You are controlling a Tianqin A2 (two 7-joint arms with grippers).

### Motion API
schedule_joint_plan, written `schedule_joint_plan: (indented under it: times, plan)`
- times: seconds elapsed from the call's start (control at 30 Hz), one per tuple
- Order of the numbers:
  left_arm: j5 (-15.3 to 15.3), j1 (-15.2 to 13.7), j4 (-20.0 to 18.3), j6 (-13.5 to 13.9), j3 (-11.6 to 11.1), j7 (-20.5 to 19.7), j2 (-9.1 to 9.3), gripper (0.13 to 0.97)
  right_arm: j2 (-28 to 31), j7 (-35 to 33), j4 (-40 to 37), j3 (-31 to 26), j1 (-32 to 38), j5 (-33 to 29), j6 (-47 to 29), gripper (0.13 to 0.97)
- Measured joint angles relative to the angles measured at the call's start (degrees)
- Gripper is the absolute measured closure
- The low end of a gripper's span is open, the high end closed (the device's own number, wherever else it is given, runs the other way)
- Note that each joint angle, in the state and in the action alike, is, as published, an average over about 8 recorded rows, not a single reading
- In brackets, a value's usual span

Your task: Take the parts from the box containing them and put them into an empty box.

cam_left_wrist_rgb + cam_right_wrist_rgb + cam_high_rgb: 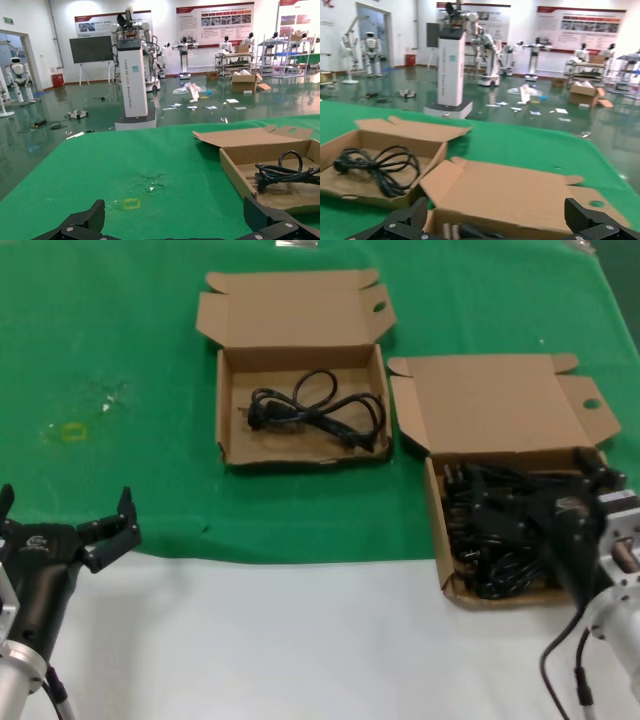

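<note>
Cardboard box w/ cords point(505, 540): my right gripper point(500, 222) is above it, fingers spread wide, apparently gripping nothing. Second box point(300, 405) holds one cord point(320, 408). Left gripper point(95, 530) open, idle nr table edge.

One cord point(318, 408) lies in the left box point(232, 440); cords point(495, 530) fill the right box point(436, 500) beside it

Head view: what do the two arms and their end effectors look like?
Both end effectors, left and right, are matte black with angular, pointed fingers. Each black housing carries a small pale logo. Behind them sit silver-grey cylindrical wrist sections. Black cables loop beside both wrists.
</note>
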Motion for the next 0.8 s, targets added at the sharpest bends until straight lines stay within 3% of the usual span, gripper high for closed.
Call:
schedule_joint_plan:
  times: [0.8]
  plan:
    - [0.0,0.0,0.0,0.0,0.0,0.0,0.0,0.132,0.3,1.2,1.9,0.9,-1.6,-0.3,0.7,0.129]
